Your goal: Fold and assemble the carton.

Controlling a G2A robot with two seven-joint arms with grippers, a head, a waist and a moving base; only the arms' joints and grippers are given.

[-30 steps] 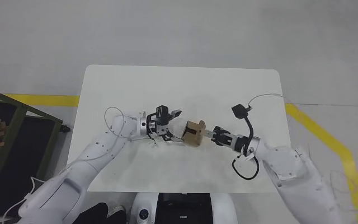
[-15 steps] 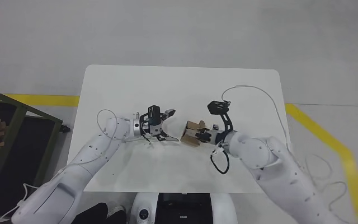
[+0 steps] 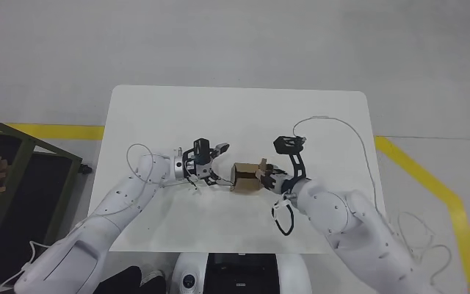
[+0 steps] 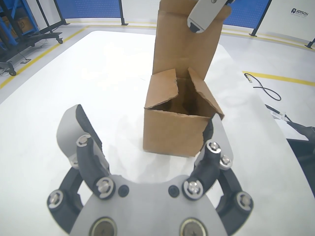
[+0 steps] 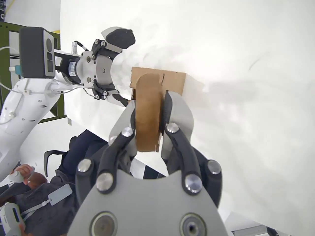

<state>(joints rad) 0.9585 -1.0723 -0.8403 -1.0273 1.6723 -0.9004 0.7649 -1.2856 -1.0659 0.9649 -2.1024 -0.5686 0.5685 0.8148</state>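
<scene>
The brown carton stands upright near the middle of the table. Its mouth is open upward and its tall lid flap rises from the right wall. The right gripper has its jaws clenched on that flap's top end. The left gripper sits just left of the carton with its jaws spread wide, one finger against the near-left corner. Closing the carton likely means swinging the lid leftward over the mouth, toward the left gripper.
</scene>
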